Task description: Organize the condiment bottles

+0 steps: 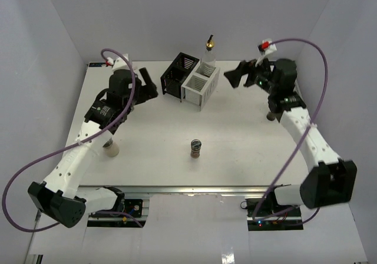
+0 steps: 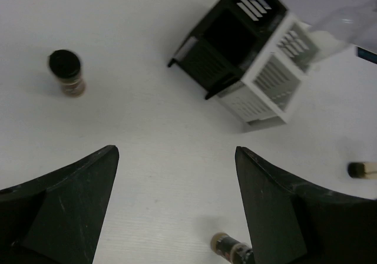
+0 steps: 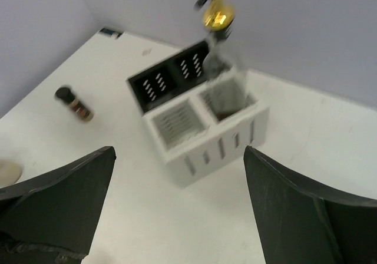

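Observation:
A brown jar with a dark lid (image 1: 195, 148) stands mid-table; it also shows in the left wrist view (image 2: 68, 72). A clear bottle with a brass spout (image 1: 209, 53) stands in the white rack's far compartment, as the right wrist view (image 3: 215, 16) shows. A cream shaker (image 1: 111, 149) stands under my left arm. Another small jar (image 1: 271, 116) sits by my right arm. My left gripper (image 1: 148, 91) (image 2: 175, 152) is open and empty, left of the racks. My right gripper (image 1: 237, 75) (image 3: 178, 152) is open and empty, right of them.
A black slatted rack (image 1: 177, 75) and a white slatted rack (image 1: 199, 86) stand side by side at the back middle. In the left wrist view a small dark thing with a tan end (image 2: 228, 247) lies by my finger. White walls close in the table.

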